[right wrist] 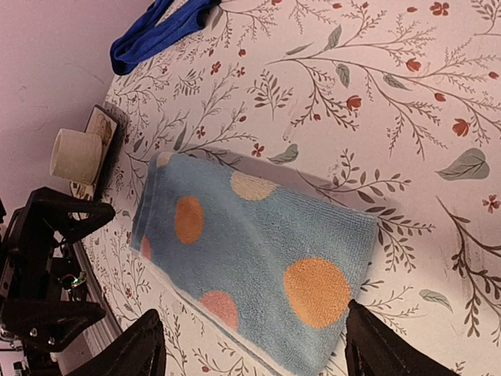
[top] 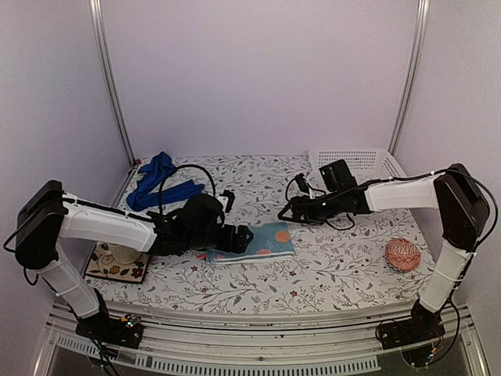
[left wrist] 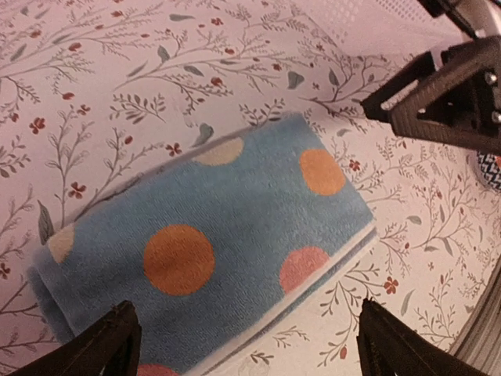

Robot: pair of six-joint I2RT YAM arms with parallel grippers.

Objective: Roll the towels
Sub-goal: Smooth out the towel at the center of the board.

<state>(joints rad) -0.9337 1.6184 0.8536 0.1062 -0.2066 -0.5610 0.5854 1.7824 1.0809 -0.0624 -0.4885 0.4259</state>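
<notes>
The light-blue towel (top: pixel 258 243) with orange, pink and white dots lies folded flat on the table's middle; it also shows in the left wrist view (left wrist: pixel 235 227) and in the right wrist view (right wrist: pixel 258 251). My left gripper (top: pixel 244 236) is open at the towel's left end, with its jaws wide over the towel (left wrist: pixel 246 356). My right gripper (top: pixel 286 211) is open and empty just above the towel's far right corner (right wrist: pixel 254 348). The royal-blue towel (top: pixel 160 182) lies crumpled at the back left and shows in the right wrist view (right wrist: pixel 156 31).
A pink-red patterned bowl (top: pixel 402 254) sits at the right. A white basket (top: pixel 356 163) stands at the back right. A cream cup (top: pixel 121 252) on a coaster (top: pixel 102 268) sits under my left arm, and the cup shows in the right wrist view (right wrist: pixel 76 155).
</notes>
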